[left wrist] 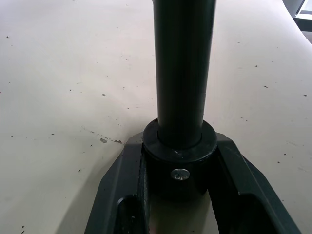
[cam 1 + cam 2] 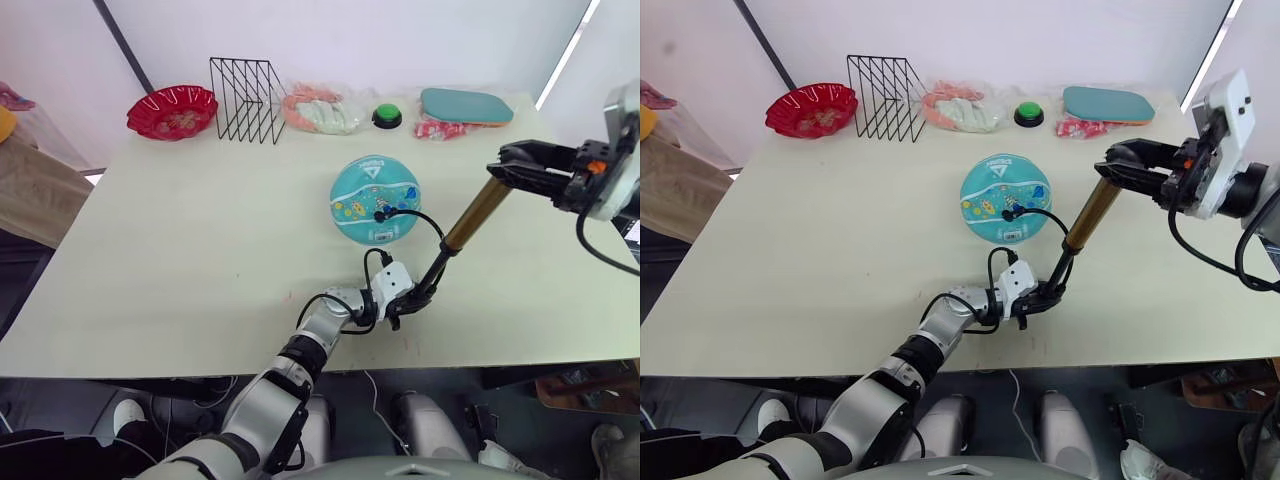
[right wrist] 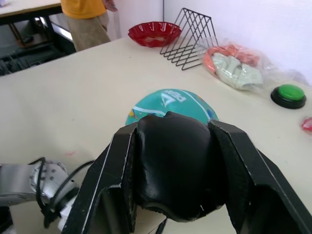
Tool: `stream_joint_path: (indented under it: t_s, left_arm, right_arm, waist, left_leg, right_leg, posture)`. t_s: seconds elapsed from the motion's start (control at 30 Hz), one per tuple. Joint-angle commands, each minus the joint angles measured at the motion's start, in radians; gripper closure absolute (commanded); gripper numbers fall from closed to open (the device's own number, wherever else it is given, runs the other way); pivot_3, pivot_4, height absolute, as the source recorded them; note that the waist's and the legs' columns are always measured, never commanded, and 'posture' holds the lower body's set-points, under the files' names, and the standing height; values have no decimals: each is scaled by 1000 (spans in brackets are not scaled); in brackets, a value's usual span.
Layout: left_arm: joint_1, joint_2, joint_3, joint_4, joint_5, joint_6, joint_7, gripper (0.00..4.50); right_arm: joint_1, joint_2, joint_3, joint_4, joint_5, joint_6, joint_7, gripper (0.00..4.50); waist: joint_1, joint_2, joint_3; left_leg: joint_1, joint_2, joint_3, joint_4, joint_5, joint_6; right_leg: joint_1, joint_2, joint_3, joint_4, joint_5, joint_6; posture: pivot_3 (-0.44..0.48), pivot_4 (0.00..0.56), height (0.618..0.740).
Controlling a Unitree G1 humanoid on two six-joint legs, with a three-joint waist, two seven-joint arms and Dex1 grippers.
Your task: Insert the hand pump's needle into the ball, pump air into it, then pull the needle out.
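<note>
Hand pump (image 2: 478,213) clamped both ends: left tool (image 2: 405,303), right tool (image 2: 515,165) (handle).

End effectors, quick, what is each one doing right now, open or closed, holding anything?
Left end effector: closed on the pump's base end.
Right end effector: closed on the pump's handle.

Smooth matt cream tabletop (image 2: 180,220), faintly speckled. The ball (image 2: 375,199) looks like glossy teal rubber. The hand pump (image 2: 477,213) has a bronze metallic barrel — satin sheen — with matt black plastic ends. Black wire rack (image 2: 246,98); glossy red bowl (image 2: 172,110); crinkled clear plastic bag (image 2: 320,108).
</note>
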Motion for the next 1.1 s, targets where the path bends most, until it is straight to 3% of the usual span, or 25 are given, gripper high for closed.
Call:
stream_joint_path:
  t_s: [0.03, 0.17, 0.43, 0.67, 0.97, 1.1]
  left_arm:
    - [49, 22, -5, 42, 21, 33, 7, 3431]
    - [50, 18, -4, 36, 20, 38, 15, 3431]
    - [44, 20, 5, 42, 17, 41, 27, 3431]
    - [45, 22, 8, 43, 17, 41, 24, 3431]
    - [51, 16, 6, 53, 21, 36, 18, 3431]
    - [54, 11, 0, 59, 23, 32, 11, 3431]
  right_arm:
    - [52, 35, 64, -28, -42, -31, 2, 2862]
    - [196, 114, 268, 33, -243, -195, 15, 2862]
    - [297, 273, 440, 192, -426, -382, 41, 2862]
    - [261, 234, 361, 152, -420, -388, 78, 2862]
    - [122, 77, 131, 11, -204, -193, 99, 2862]
    - [-13, -3, 34, -4, -74, -55, 89, 2862]
  waist:
    - [-3, 0, 0]
    - [-11, -5, -4]
    - [-26, -12, -15]
    - [-25, -13, -17]
    - [-10, -3, -7]
    - [1, 0, -2]
  left_leg:
    - [1, 0, 0, 0, 0, 0]
    - [7, 2, 1, -1, 0, 0]
    - [16, 4, 1, -1, 0, 0]
    - [21, 4, 1, -2, 0, 0]
    - [7, 0, 0, -1, 0, 0]
    - [5, -1, 0, -1, 0, 0]
  right_leg:
    - [1, 0, 0, 0, 0, 0]
    - [4, 2, 0, 1, 0, 0]
    - [15, 3, -1, 1, -3, -4]
    - [17, 3, -1, 1, -3, -4]
    - [7, 0, 0, 0, 0, 0]
    - [5, -1, 1, -1, 0, 0]
  posture:
    - [0, 150, 740]
    - [0, 150, 740]
    - [0, 150, 740]
    - [0, 150, 740]
    - [0, 150, 740]
    - [0, 150, 740]
